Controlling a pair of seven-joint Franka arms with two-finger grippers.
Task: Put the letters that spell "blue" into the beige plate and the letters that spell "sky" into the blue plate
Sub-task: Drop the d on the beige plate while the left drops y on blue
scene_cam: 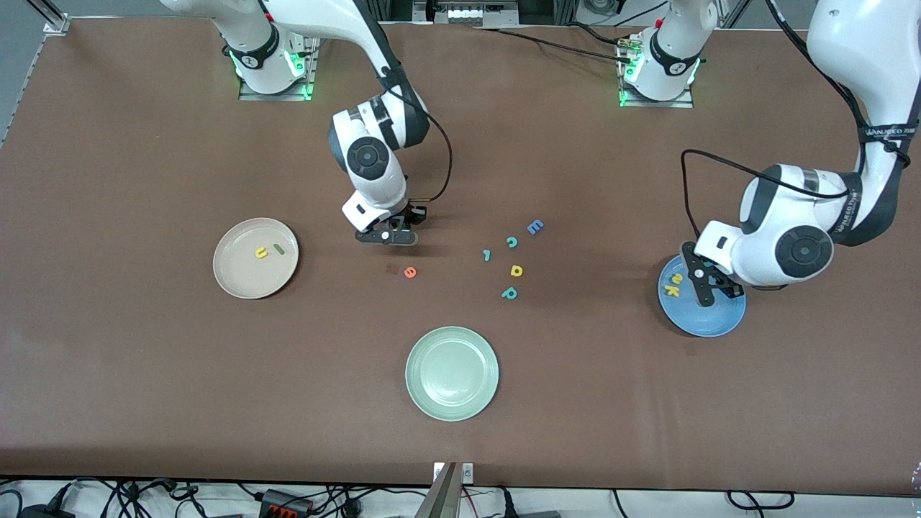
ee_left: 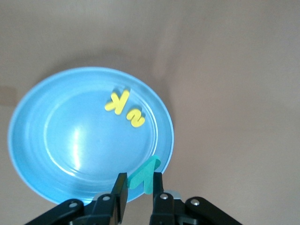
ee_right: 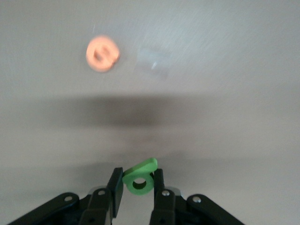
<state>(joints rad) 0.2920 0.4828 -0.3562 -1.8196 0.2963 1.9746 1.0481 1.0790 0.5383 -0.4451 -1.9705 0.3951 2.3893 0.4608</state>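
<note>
- Only the left wrist view shows the left hand (ee_left: pixel 139 187) pinching the teal y (ee_left: pixel 145 174) over the blue plate's (ee_left: pixel 33 154) rim; yellow k (ee_left: pixel 117 101) and s (ee_left: pixel 134 117) lie inside.
- Only the right wrist view shows the right hand (ee_right: pixel 136 190) clamping the green b (ee_right: pixel 139 180) above the desk (scene_cam: pixel 144 374), near the orange e (ee_right: pixel 102 53).
- From the front, both held letters are hidden.
- The beige plate (scene_cam: pixel 237 284) holds the u (scene_cam: pixel 261 252) and what looks like the l (scene_cam: pixel 278 249).
- Spare letters (scene_cam: pixel 512 267) and a green plate (scene_cam: pixel 452 373) lie mid-desk.
</note>
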